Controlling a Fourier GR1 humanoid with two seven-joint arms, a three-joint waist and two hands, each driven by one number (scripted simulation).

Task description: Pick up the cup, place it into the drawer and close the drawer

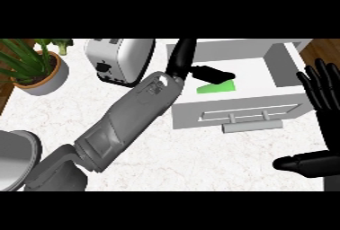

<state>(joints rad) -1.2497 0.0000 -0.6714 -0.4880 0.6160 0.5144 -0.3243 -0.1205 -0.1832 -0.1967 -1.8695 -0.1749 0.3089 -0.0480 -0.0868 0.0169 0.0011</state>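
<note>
Cup (219,86) in open drawer (229,102), left hand (211,72) over it, grip unclear, toaster (123,58) beside, right hand (322,92) open

A potted plant (38,72) stands near a silver toaster (119,60), to its left, on the pale marble counter (199,157)

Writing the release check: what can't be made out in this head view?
Cup: only a green patch shows beneath the left hand; held or released, cannot tell.
Drawer inside, left part: hidden by the left forearm.
Grey round thing, lower left: cut by the view's edge.
Right hand, open: cut by the right edge.
</note>
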